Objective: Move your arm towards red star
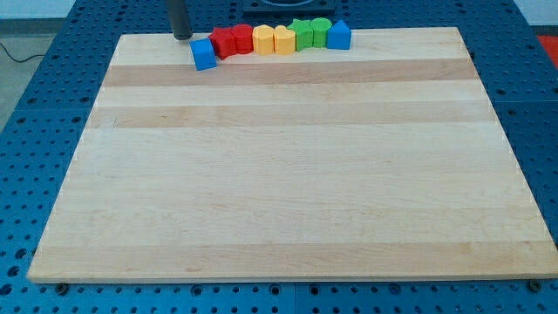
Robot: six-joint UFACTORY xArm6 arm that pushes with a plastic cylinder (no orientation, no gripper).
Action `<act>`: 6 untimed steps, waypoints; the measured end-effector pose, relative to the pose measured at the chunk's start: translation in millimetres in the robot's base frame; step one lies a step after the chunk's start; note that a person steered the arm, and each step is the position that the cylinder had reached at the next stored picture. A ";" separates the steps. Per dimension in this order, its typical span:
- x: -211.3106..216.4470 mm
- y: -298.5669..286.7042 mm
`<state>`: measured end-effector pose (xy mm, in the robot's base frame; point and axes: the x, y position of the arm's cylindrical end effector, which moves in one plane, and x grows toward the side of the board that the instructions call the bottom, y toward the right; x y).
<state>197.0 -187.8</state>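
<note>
My tip (182,37) is at the top left of the wooden board (288,174), just left of and above a blue block (203,54). Right of the blue block runs a row along the board's top edge: a red star (222,41), a red block (241,38), a yellow block (263,40), a second yellow block (283,40), a green star-like block (303,33), a green cylinder (320,31) and a blue block (339,35). The red star is a short way to the right of my tip, with the blue block between and slightly below.
The board lies on a blue perforated table (52,105). A dark cable (17,54) runs at the view's far left.
</note>
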 end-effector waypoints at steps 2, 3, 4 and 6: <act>41.5 -8.9; -5.4 -29.3; -4.6 -13.2; -1.6 104.0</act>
